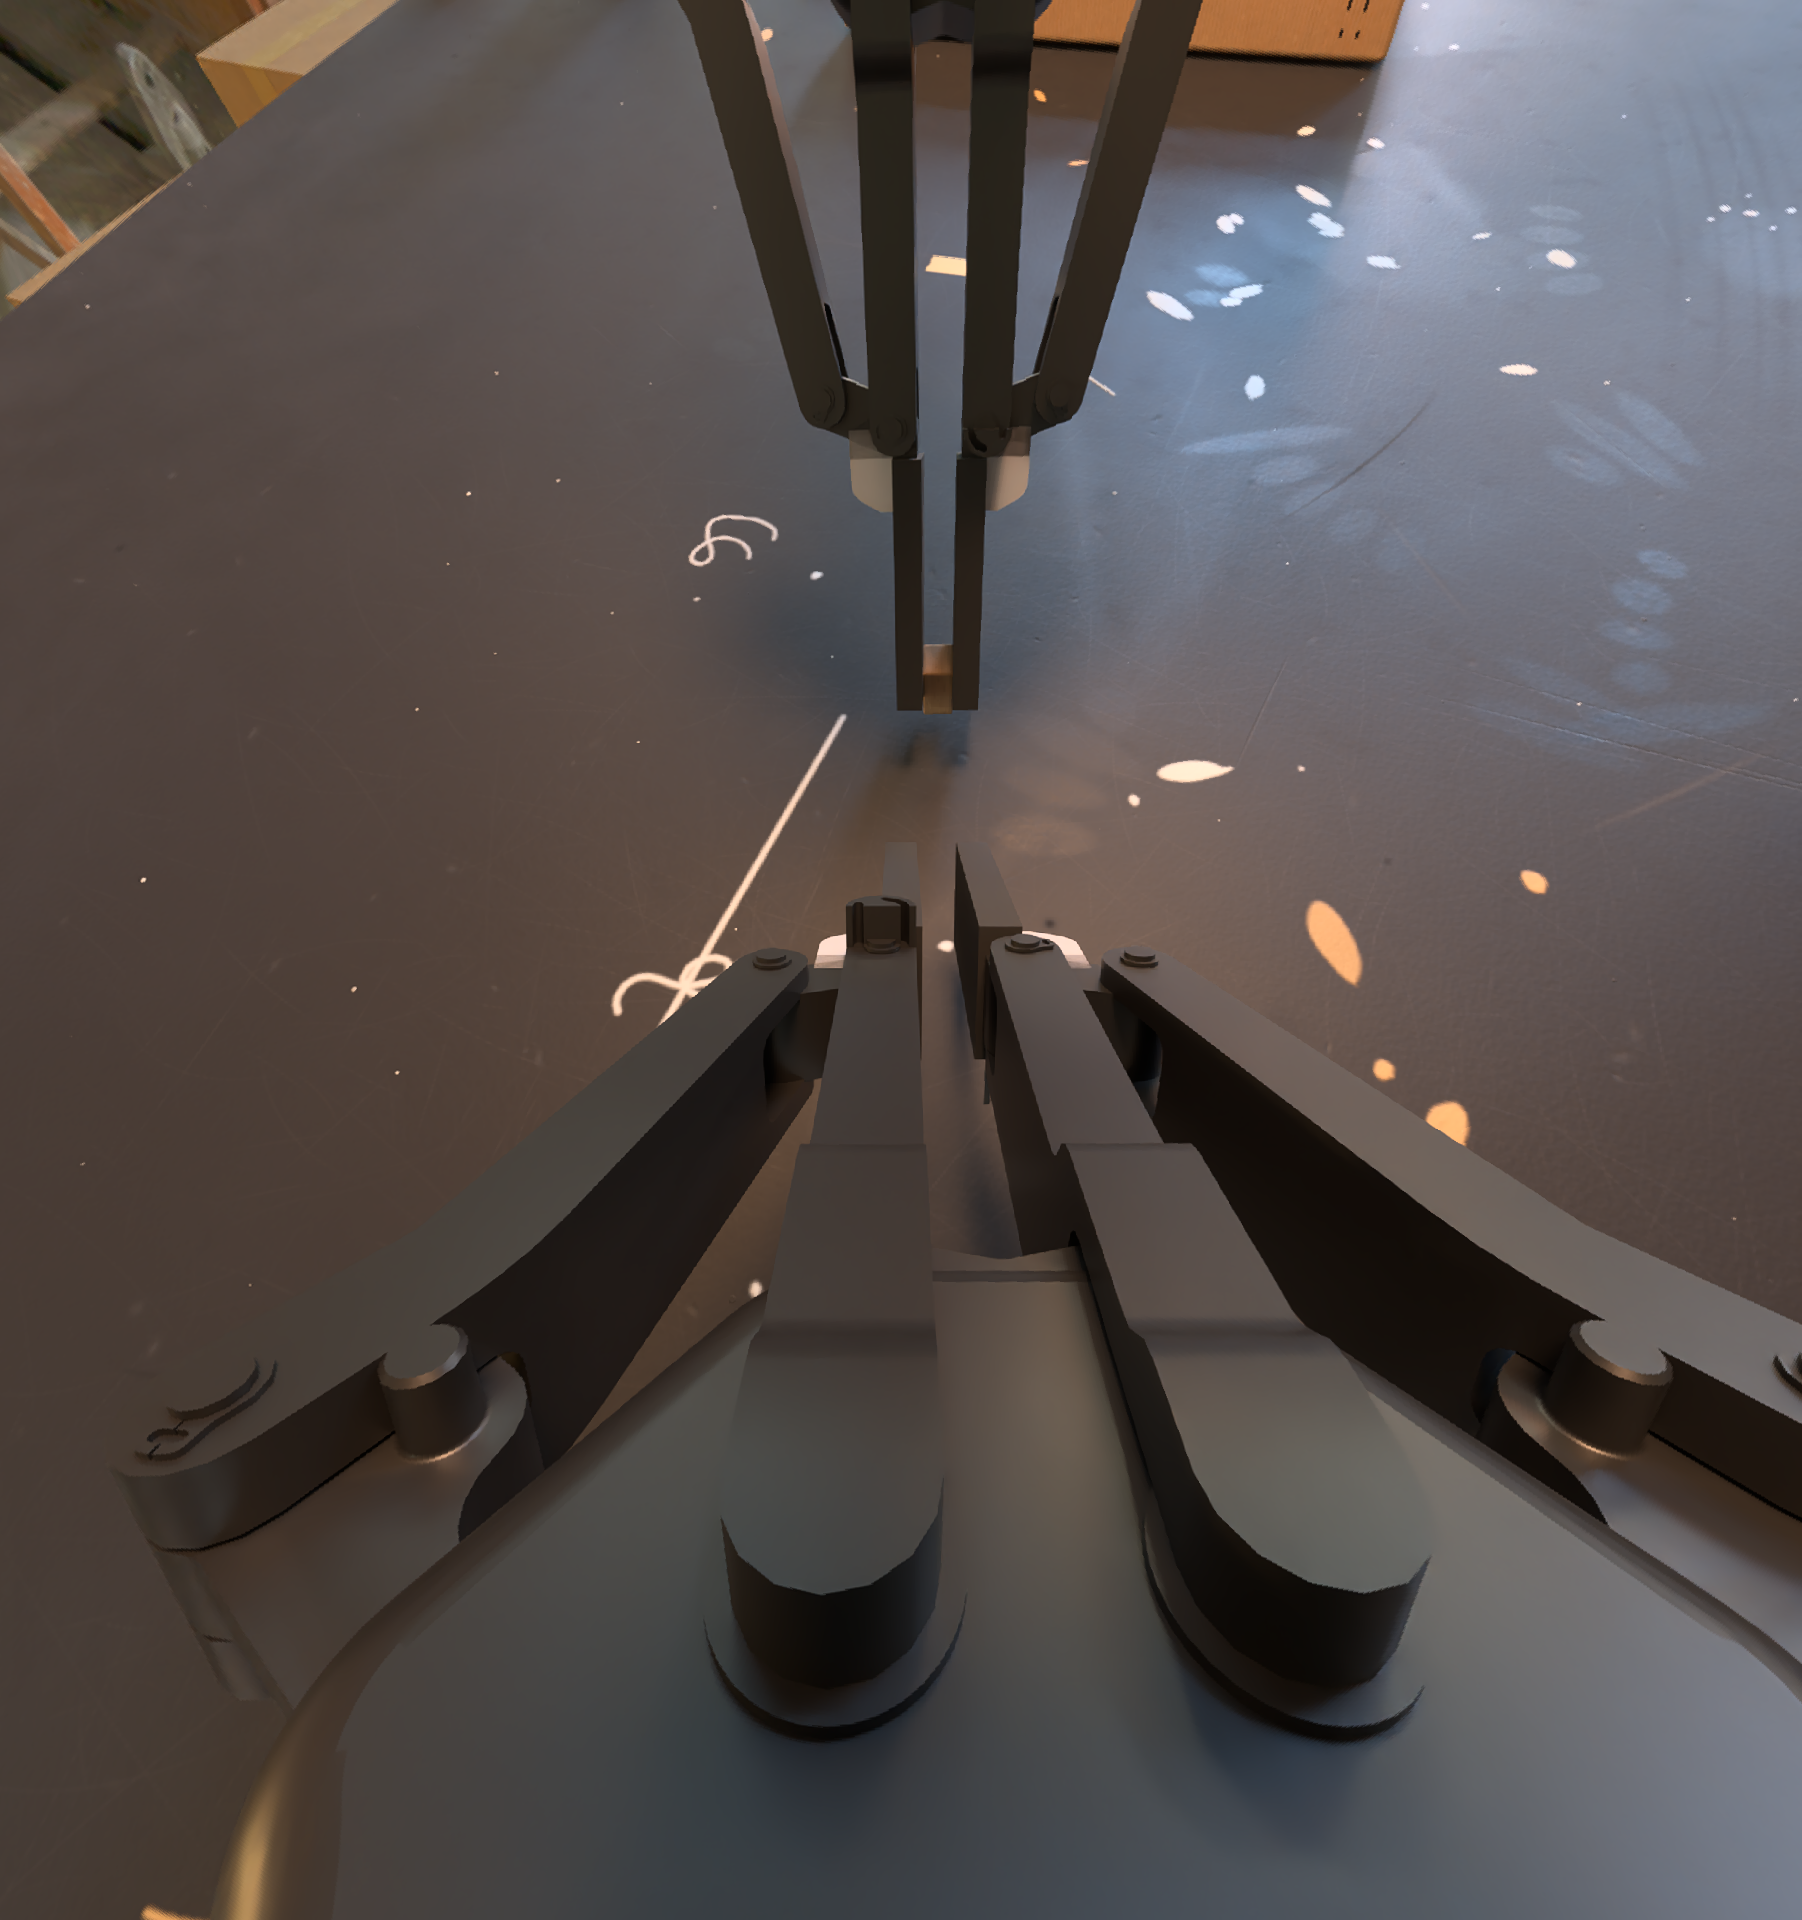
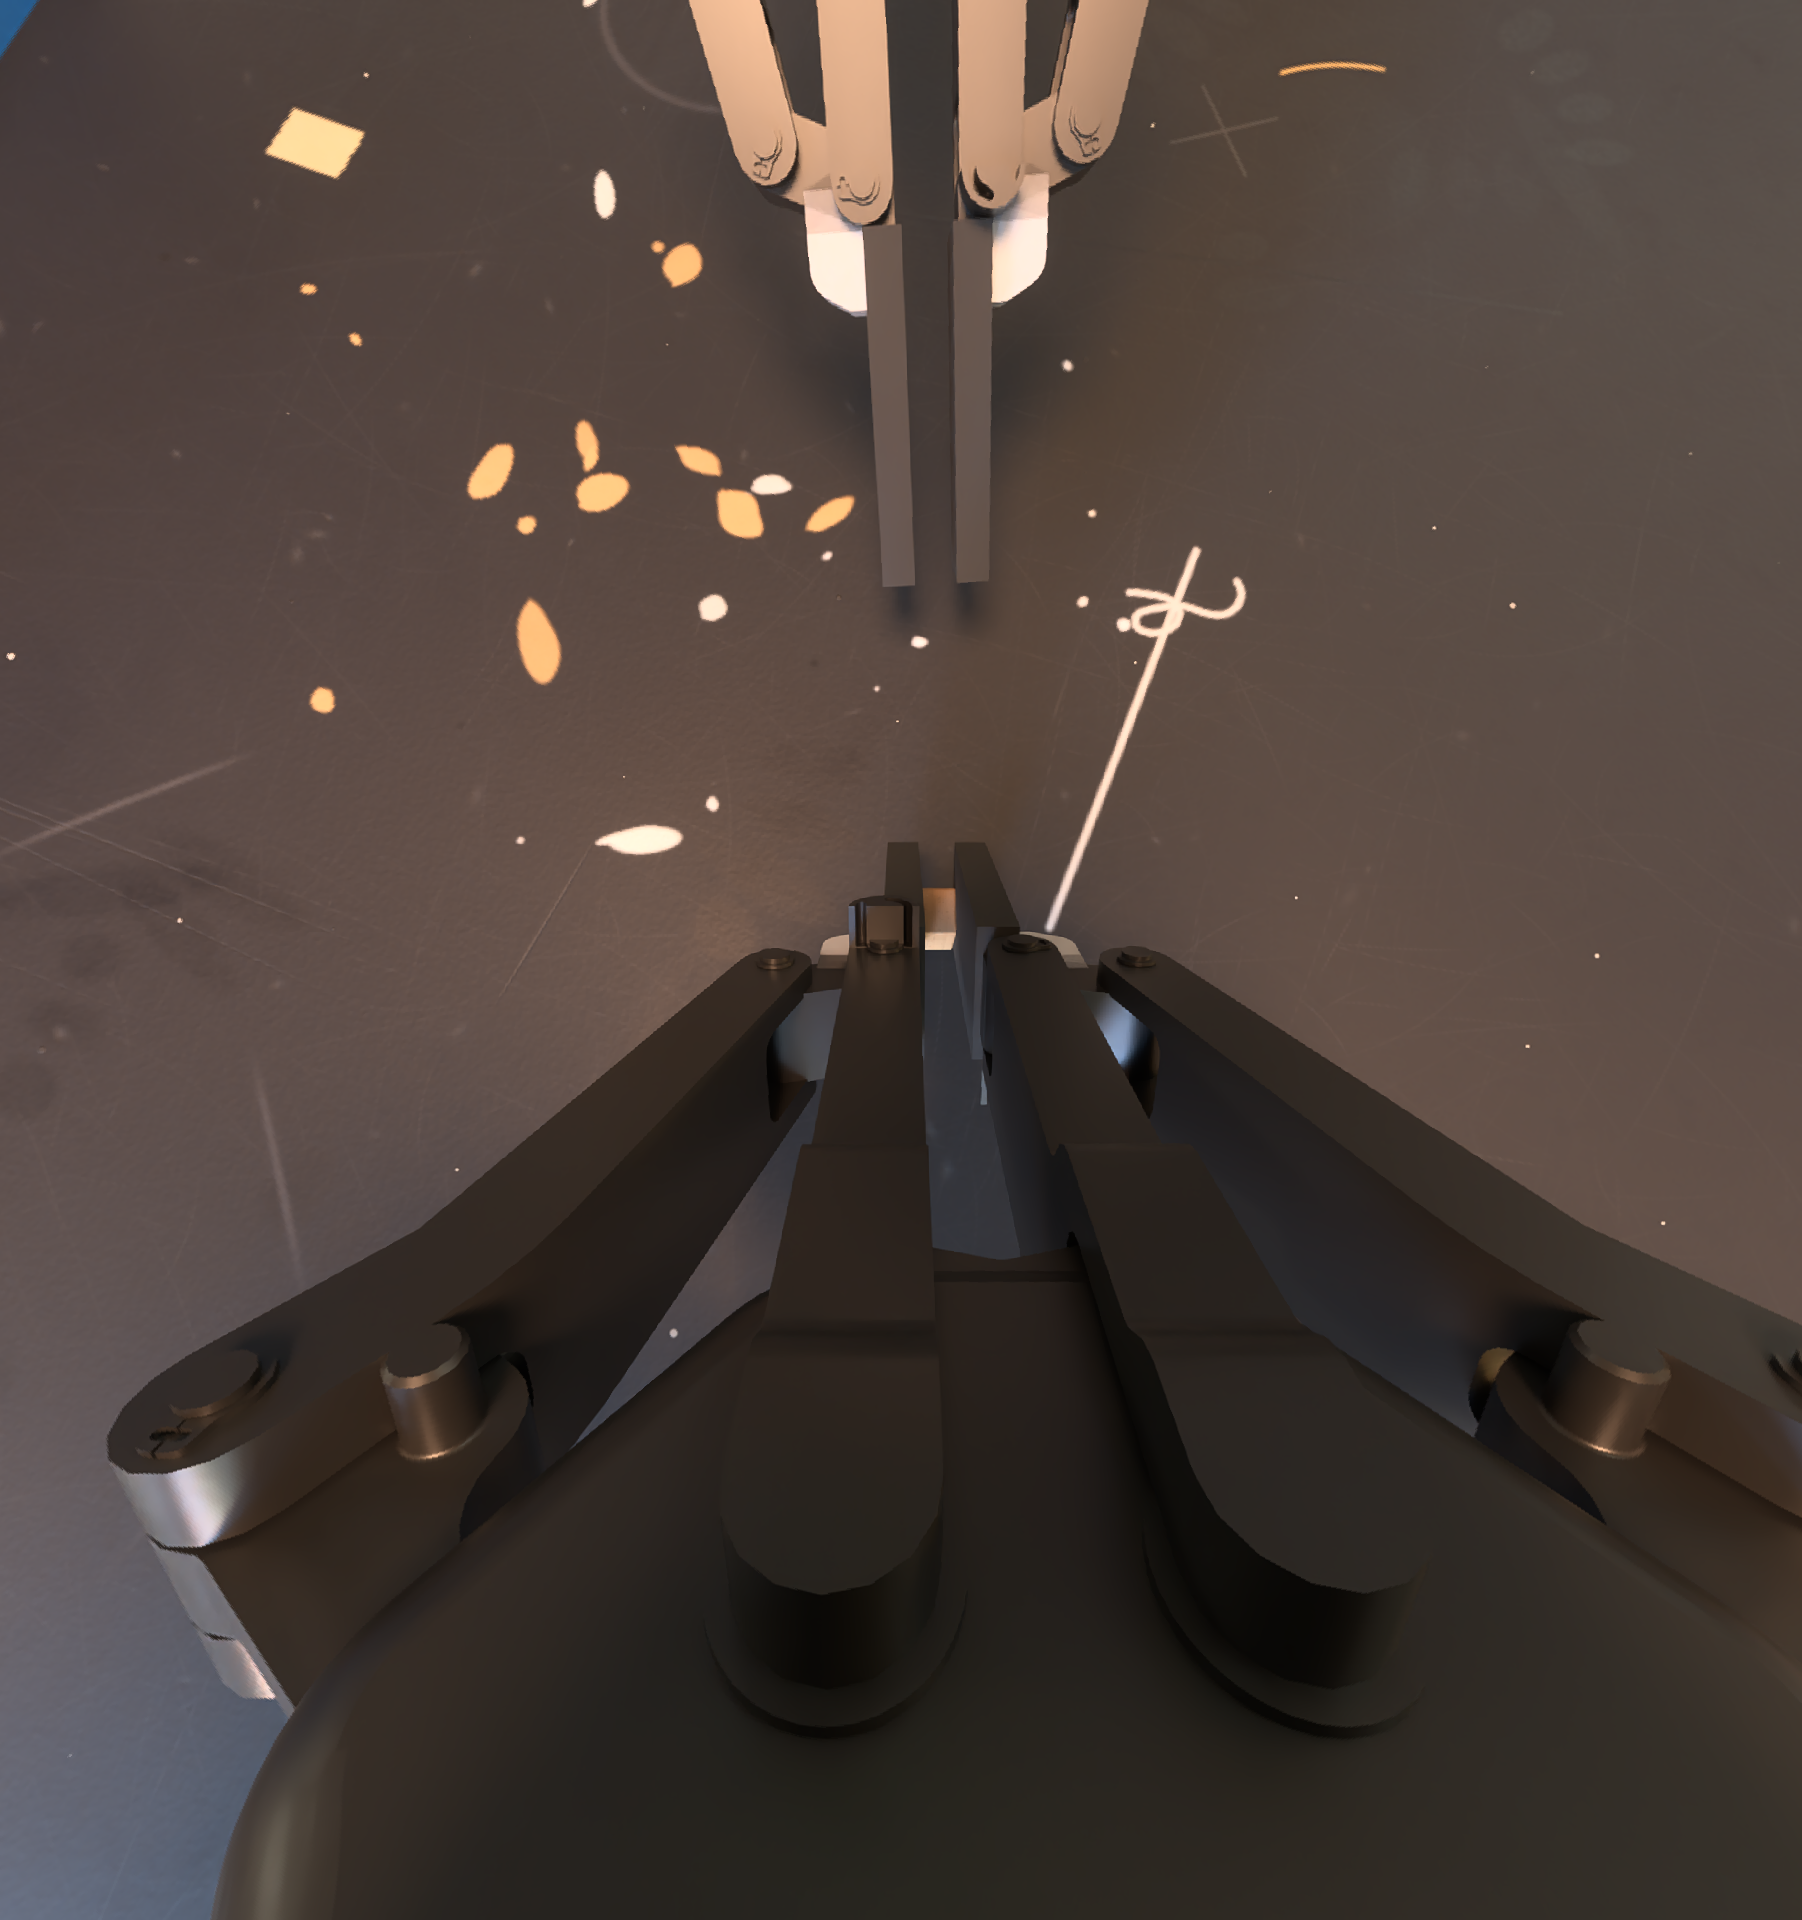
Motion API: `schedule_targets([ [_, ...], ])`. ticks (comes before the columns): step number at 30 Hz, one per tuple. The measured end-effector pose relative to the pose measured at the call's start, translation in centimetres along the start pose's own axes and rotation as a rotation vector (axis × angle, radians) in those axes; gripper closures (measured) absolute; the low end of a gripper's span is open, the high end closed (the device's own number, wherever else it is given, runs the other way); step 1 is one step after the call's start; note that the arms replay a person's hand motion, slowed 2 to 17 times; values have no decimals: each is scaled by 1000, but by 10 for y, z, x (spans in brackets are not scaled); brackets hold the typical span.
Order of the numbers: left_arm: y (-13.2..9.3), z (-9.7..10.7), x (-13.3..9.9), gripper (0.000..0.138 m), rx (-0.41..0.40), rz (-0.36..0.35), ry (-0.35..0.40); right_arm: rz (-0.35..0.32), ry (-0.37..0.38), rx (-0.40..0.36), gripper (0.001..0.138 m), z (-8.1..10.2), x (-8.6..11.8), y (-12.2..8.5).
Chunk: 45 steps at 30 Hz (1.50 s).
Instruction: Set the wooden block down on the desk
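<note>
Centre of left wrist view: right gripper (image 1: 936, 691) w/ fingers nearly together, pinching the small wooden block (image 1: 937, 675) at the tips, just above the dark desk (image 1: 357, 623); shadow directly beneath. Left gripper (image 2: 936, 571) at top centre of right wrist view: fingers nearly together, nothing between. Risks: release while still above the desk → block bounces or tumbles; descent too far → tips strike desk; block may stick to one pad on opening.

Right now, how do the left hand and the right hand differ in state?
The right hand is shut on a small wooden block at its fingertips; the left hand holds nothing. The right hand hangs just above the dark desk, its shadow below the block. Both have narrow gaps between the fingers and face each other.
</note>
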State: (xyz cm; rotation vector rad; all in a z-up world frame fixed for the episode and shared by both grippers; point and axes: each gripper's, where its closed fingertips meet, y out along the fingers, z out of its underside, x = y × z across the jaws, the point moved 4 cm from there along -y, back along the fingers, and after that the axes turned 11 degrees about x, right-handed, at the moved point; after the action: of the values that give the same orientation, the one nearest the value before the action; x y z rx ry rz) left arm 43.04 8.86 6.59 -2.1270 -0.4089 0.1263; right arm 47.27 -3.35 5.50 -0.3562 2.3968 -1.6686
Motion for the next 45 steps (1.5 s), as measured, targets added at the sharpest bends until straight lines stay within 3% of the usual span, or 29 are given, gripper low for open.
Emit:
schedule_targets([
  [45, 4, -1, -4, 128, 9, 7, 9, -1, 4, -14, 130, -1, -1, 0],
])
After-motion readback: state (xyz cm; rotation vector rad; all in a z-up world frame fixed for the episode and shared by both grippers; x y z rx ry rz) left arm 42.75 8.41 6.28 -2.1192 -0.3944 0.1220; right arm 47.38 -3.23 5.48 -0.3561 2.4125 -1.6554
